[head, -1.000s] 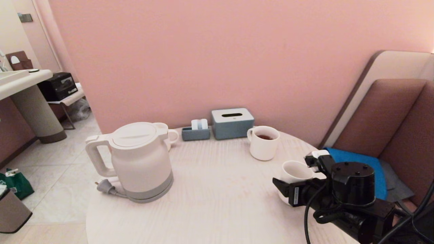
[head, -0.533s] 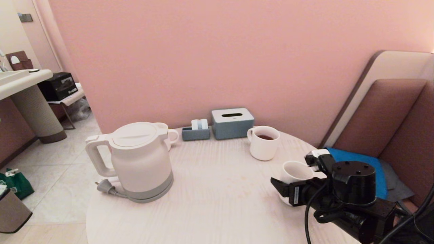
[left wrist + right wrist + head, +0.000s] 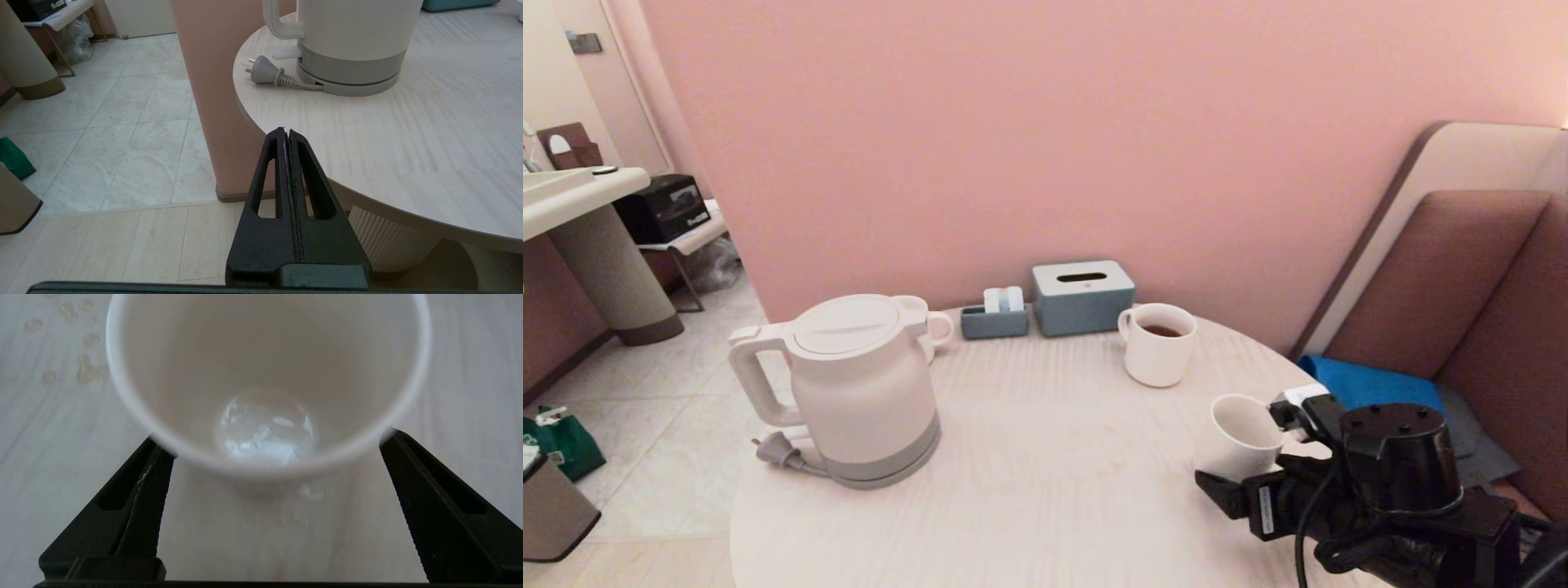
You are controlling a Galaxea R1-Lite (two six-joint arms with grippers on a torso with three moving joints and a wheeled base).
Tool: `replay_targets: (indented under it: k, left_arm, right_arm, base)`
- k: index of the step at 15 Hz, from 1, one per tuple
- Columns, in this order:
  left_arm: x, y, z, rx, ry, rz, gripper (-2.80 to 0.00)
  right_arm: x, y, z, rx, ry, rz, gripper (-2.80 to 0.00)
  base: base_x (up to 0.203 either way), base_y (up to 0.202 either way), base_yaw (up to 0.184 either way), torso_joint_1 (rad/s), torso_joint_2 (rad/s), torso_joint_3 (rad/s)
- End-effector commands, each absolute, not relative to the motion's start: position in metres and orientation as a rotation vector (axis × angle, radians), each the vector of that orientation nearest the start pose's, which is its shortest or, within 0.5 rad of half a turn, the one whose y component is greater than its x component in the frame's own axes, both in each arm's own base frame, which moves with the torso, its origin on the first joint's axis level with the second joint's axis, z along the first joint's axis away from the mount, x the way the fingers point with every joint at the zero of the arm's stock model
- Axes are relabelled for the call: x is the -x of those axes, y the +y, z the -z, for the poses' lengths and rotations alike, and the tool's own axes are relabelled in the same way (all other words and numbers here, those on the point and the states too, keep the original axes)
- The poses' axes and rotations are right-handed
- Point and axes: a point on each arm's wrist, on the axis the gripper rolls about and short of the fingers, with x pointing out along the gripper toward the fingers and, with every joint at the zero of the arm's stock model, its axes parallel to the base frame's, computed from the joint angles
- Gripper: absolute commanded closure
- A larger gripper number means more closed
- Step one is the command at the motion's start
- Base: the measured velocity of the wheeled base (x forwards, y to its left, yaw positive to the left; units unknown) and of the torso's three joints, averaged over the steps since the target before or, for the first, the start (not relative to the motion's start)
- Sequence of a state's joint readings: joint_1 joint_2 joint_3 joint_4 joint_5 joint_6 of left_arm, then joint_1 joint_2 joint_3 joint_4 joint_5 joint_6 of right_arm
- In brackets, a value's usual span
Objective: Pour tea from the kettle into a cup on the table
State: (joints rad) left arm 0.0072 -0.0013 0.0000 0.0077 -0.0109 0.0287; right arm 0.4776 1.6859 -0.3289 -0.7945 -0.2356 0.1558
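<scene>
So the right gripper [image 3: 271,457] sits wide open around the empty white cup [image 3: 1243,433] at the table's [image 3: 1045,490] near right, kettle [image 3: 862,388] standing far left, left gripper [image 3: 287,134] pinched closed off the table's near-left edge.

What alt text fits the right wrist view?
The right tool stands open around the near rim of an empty white cup. The cup sits on the pale table, with small droplets beside it.
</scene>
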Motion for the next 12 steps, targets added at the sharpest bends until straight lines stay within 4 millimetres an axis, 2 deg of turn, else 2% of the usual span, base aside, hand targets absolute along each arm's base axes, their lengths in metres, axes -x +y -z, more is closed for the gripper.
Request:
replay_targets:
  k: [1, 4, 9, 12]
  left_arm:
    - [0.023, 0.0, -0.075, -0.029, 0.008, 0.003, 0.0]
    - [0.023, 0.0, -0.075, -0.029, 0.008, 0.003, 0.0]
    - [0.023, 0.0, -0.075, -0.029, 0.008, 0.003, 0.0]
    - [0.023, 0.0, -0.075, -0.029, 0.008, 0.003, 0.0]
  right_arm:
    - [-0.196, 0.096, -0.104, 0.034, 0.522, -0.204, -2.8]
    - [-0.177, 0.086, -0.12, 0.038, 0.541, -0.213, -2.8]
    - [-0.132, 0.062, -0.139, 0.08, 0.689, -0.194, -2.8]
    - [-0.111, 0.04, -0.15, 0.042, 0.768, -0.053, -2.8]
  base:
    - [0.0, 0.0, 0.0, 0.0, 0.0, 0.0]
    - [0.0, 0.0, 0.0, 0.0, 0.0, 0.0]
    - [0.0, 0.0, 0.0, 0.0, 0.0, 0.0]
    - [0.0, 0.0, 0.0, 0.0, 0.0, 0.0]
